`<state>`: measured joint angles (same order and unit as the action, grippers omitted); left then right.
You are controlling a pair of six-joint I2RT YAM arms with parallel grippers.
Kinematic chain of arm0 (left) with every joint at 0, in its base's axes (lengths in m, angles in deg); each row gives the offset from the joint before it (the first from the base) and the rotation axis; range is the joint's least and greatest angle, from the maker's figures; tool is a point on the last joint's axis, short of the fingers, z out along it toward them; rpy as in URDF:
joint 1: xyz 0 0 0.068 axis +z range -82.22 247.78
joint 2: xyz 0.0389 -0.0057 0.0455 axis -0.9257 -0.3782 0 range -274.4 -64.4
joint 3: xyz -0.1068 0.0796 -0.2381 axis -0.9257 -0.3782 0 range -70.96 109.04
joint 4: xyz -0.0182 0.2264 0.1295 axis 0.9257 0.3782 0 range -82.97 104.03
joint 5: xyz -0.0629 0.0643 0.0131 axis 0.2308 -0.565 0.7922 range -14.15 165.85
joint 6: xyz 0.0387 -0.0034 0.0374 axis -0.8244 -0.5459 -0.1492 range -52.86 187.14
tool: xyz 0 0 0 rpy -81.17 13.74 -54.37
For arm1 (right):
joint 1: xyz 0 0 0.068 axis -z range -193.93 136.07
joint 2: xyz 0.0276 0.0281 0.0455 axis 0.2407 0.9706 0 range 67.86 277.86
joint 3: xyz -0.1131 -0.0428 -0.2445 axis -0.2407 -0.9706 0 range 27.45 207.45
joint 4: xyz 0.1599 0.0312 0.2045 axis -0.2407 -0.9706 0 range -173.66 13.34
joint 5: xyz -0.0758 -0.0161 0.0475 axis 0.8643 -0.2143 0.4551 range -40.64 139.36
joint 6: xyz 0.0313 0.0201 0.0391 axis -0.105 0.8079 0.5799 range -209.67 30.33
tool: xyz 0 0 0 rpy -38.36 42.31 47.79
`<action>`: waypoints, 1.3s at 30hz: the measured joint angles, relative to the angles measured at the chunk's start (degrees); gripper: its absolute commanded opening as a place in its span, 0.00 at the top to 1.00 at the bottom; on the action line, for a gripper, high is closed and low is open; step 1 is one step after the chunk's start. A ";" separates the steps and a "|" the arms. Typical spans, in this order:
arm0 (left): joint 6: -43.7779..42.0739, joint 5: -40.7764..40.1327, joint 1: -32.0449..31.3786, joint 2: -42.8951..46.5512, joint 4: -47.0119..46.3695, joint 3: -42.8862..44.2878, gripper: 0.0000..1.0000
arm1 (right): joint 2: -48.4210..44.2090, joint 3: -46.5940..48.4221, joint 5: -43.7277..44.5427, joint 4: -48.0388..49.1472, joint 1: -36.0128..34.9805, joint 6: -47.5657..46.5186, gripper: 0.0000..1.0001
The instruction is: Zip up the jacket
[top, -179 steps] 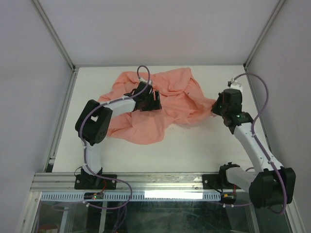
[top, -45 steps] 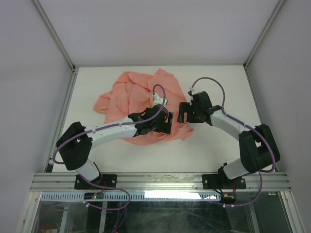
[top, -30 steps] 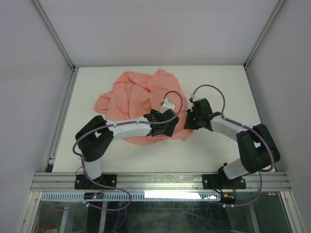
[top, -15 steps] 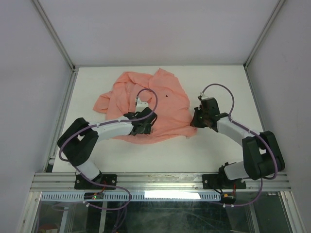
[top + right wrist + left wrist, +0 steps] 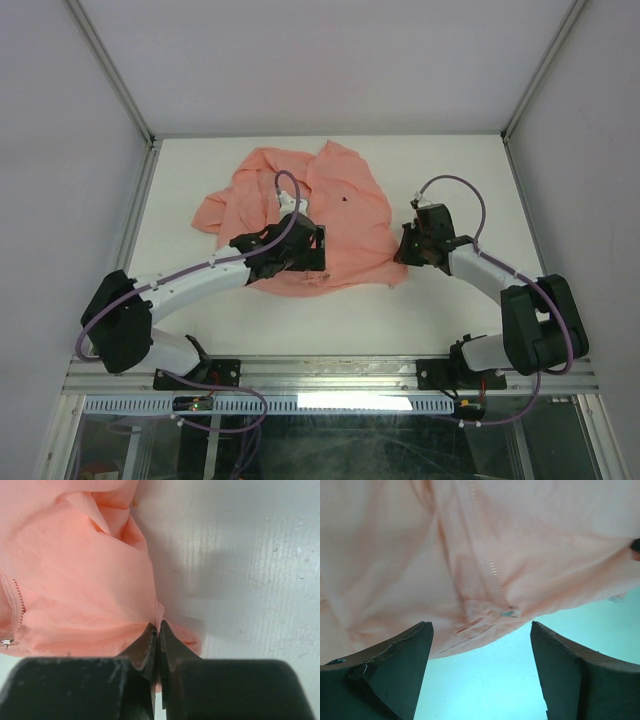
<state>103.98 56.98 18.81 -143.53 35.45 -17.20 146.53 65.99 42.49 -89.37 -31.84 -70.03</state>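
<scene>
Hovers with left hand [image 5: 305, 250] spread wide over the jacket's [image 5: 345, 215] near hem (zipper pull [image 5: 509, 613] in the gap). Pinches the jacket's right corner tight in right hand [image 5: 408, 246].

Left arm [image 5: 190, 283]: white link shells, black joint housings, with a purple left cable [image 5: 278, 183] looped above the wrist and run along the links. Right arm [image 5: 482, 268]: same build, its purple right cable [image 5: 450, 178] arching over the wrist. Left base [image 5: 195, 372] and right base [image 5: 450, 372]: black. Left pincer [image 5: 480, 627]: two broad, dark, wedge-shaped fingers [image 5: 395, 670], edges scuffed. Right pincer [image 5: 157, 630]: black blocky fingers, tips dark.
</scene>
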 measured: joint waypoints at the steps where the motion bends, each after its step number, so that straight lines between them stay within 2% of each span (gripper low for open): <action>1: -0.02 0.76 -0.59 -1.09 -0.44 1.05 0.17 | 0.00 0.00 0.00 0.07 0.00 0.00 0.98; 7: -0.81 2.25 -2.84 -13.35 -3.13 8.22 0.17 | 0.00 0.00 0.02 0.09 0.00 0.00 0.98; 13: -1.70 -0.74 -2.80 -21.57 -1.18 9.29 0.34 | 0.00 0.00 0.61 -0.07 0.48 0.00 0.98; 19: -1.57 -2.67 -0.44 -18.73 -0.52 4.68 0.42 | -0.52 0.02 2.47 -1.20 4.70 0.37 0.98; 24: -1.36 -1.84 3.85 -11.26 -0.76 -1.36 0.41 | -2.12 0.37 3.23 -2.38 11.54 0.87 0.96; 30: -0.55 1.95 6.67 0.35 -0.63 -7.34 0.29 | -3.67 1.97 4.46 -3.96 17.33 1.11 0.77; 35: -0.26 4.76 7.98 6.47 -1.07 -7.52 0.23 | -7.02 2.08 4.07 -5.86 16.76 0.94 0.54; 39: -0.37 5.16 11.21 7.04 -0.72 -7.52 0.22 | -11.19 2.67 4.42 -8.22 13.57 0.74 0.44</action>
<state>103.61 62.14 30.02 -136.49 34.73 -24.72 135.34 68.66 46.90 -97.59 -18.26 -69.29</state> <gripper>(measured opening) 0.773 0.499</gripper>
